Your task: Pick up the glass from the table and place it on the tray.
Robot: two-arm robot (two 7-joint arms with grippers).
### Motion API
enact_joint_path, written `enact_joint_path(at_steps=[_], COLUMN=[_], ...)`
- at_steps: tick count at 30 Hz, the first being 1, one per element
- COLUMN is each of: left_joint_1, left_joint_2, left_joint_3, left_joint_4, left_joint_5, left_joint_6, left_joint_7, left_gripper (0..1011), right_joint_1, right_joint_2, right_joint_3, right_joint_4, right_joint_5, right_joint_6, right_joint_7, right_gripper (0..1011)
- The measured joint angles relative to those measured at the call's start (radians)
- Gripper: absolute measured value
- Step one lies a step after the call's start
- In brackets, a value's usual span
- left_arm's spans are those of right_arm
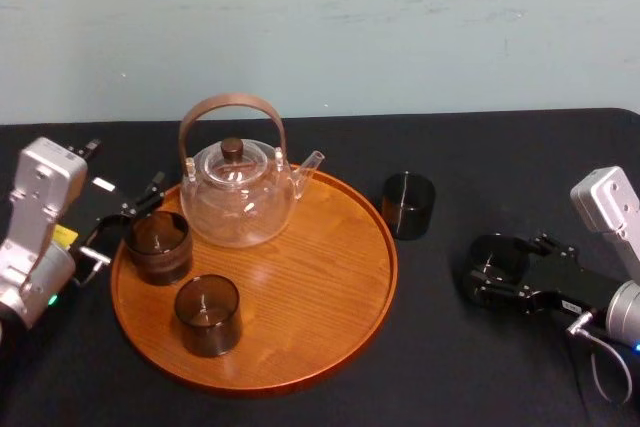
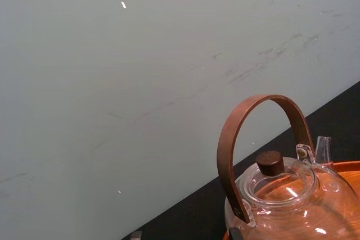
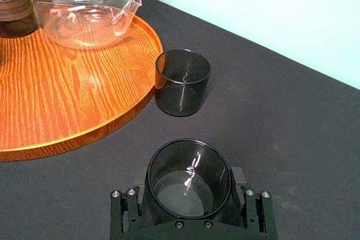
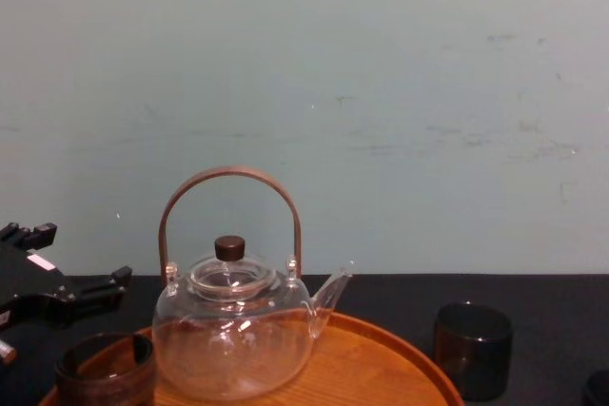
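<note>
Glass (image 3: 188, 179) sits clamped in the right gripper (image 1: 497, 270) jaws, low at the counter (image 1: 450, 367), well right of the tray (image 1: 330, 282). Left gripper (image 1: 123, 224) jaws gape wide by the tray's left edge.

right claw (image 3: 190, 198): base runs off the frame, and its body hides the lower wall of the smoky glass (image 3: 188, 164) it's hugging | ahead of the claw: teapot (image 3: 84, 15) lid and handle cropped, tray (image 3: 67, 111) cut off on the side farthest from the claw, brown glass (image 3: 12, 9) half cropped | chest cam: dark blob (image 4: 599, 389) in the corner, honestly can't tell what it is
</note>
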Motion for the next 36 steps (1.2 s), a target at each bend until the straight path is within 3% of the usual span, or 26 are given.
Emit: enact_joint_path(at_steps=[25,36], left_joint_1=[0.0,0.0], left_joint_2=[0.0,0.0], left_joint_3=[0.0,0.0], left_joint_4=[0.0,0.0], left_joint_5=[0.0,0.0], left_joint_6=[0.0,0.0], left_joint_7=[0.0,0.0], left_gripper=[1001,1001], right_joint_1=[-0.002,0.047], right_joint_2=[0.003,0.014], right_joint_3=[0.013,0.001], right_joint_4=[-0.009,-0.049], right_joint_5=[0.016,0.046], right_joint_6=[-0.016,-0.029], right_joint_7=[0.016,0.057], right_gripper=[904,904])
